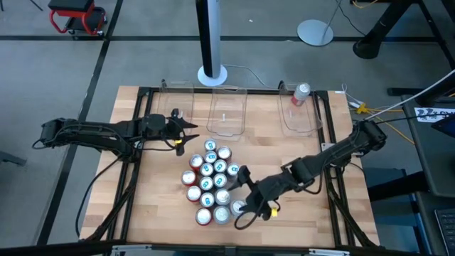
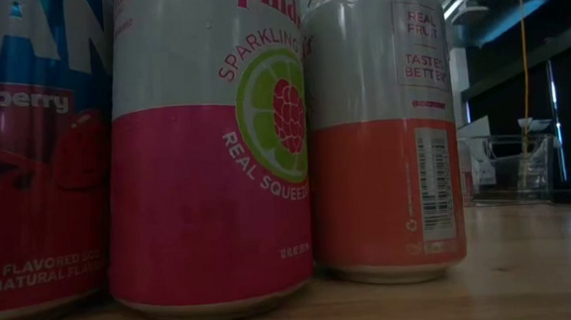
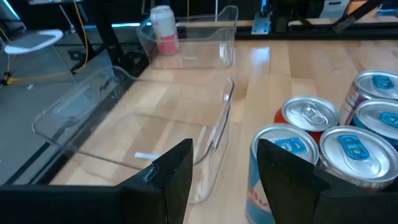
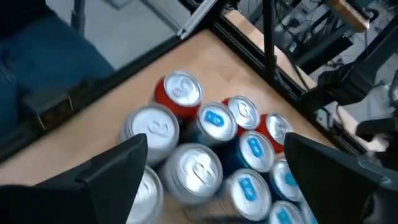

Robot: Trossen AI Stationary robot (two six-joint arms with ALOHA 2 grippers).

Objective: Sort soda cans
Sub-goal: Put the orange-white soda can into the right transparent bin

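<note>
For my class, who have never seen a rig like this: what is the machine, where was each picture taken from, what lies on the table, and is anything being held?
Two dark robot arms work at a wooden table. One picture looks down from overhead, one looks level across the tabletop, and two come from cameras on the wrists. A cluster of soda cans stands mid-table. Three clear plastic bins line the far edge; the rightmost one holds a single can. The left gripper hangs beside the cluster, holding nothing. The right gripper hovers wide open over the cans, also empty.

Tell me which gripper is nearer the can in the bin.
Right. The right gripper is by the can cluster, below the can; the left gripper is farther, across two bins.
</note>
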